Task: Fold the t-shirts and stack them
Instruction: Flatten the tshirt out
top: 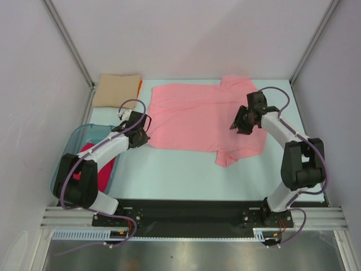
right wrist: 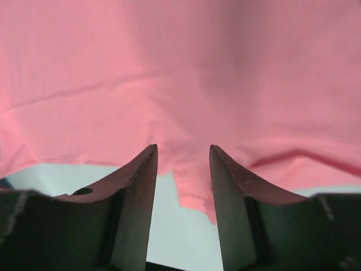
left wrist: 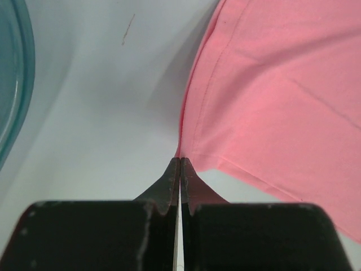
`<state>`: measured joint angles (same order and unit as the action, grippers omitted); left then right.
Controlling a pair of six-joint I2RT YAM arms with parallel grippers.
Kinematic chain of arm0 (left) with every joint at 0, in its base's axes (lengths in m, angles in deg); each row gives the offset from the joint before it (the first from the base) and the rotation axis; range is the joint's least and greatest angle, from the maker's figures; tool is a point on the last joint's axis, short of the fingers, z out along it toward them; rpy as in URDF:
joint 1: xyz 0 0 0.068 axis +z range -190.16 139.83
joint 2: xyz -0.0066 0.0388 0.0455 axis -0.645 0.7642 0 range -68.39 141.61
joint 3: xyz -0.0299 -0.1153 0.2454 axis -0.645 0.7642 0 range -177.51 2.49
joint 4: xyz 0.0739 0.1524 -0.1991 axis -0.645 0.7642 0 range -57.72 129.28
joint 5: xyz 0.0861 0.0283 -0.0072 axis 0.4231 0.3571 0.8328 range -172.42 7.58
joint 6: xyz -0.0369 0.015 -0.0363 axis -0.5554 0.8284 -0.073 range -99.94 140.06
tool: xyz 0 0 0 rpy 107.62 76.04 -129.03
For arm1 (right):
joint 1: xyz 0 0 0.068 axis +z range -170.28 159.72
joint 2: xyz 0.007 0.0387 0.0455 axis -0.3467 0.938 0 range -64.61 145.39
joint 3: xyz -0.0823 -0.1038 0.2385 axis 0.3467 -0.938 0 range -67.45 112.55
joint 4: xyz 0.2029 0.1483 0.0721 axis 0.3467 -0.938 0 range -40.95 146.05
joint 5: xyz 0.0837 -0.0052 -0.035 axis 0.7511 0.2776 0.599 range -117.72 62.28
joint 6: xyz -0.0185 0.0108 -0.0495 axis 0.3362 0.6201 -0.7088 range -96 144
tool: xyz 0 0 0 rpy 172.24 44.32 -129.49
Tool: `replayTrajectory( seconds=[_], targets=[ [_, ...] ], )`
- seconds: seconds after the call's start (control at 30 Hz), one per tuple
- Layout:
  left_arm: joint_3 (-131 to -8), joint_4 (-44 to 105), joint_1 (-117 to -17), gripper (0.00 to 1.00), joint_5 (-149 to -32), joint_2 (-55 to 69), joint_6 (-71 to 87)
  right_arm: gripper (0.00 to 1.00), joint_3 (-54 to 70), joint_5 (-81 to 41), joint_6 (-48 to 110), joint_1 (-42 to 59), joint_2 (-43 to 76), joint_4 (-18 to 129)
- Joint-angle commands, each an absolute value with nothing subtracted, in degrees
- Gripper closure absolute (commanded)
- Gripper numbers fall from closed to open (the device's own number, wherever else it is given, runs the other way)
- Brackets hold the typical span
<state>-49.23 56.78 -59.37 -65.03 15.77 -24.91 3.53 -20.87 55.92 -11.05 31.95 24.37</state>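
A salmon-pink t-shirt (top: pixel 197 116) lies spread over the middle of the table. My left gripper (top: pixel 148 134) is at its near left corner. In the left wrist view its jaws (left wrist: pixel 180 160) are pressed together on the shirt's hem (left wrist: pixel 265 96), which rises from the tips with a shadow beneath. My right gripper (top: pixel 236 125) hovers over the shirt's right side, near the sleeve. In the right wrist view it (right wrist: pixel 183 148) stands open, with a small flap of the pink fabric (right wrist: pixel 194 186) hanging between the fingers. A folded tan t-shirt (top: pixel 117 90) lies at the back left, with an orange edge (top: pixel 140 87) beside it.
A translucent teal tub (top: pixel 70 148) stands at the left edge with a crimson-pink garment (top: pixel 105 169) in it; its rim (left wrist: pixel 11 84) shows in the left wrist view. White walls and metal posts enclose the table on three sides.
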Motion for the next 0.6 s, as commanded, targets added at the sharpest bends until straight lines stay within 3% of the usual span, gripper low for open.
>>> replayTrajectory(
  seconds=[0.0,0.17,0.27,0.33,0.57],
  targets=[
    [-50.7,57.2,-60.0,1.00,-63.9,14.9,-23.8,0.53,-2.7,-21.0,52.4,-11.5,23.4,19.9],
    [-51.2,56.7,-60.3,1.00,-64.3,15.2,-23.1,0.58,-20.2,-17.8,57.2,-12.3,12.5,24.6],
    [-51.2,56.6,-60.4,1.00,-64.7,15.4,-23.0,0.52,-26.8,-17.4,62.2,-12.4,7.0,28.3],
    [-51.2,56.6,-60.5,1.00,-64.8,15.2,-22.9,0.47,-29.7,-16.6,66.1,-12.3,5.5,31.5],
    [-50.9,56.5,-60.6,1.00,-64.8,14.8,-23.0,0.49,-34.4,-14.7,70.7,-12.8,6.7,38.0]
  ],
)
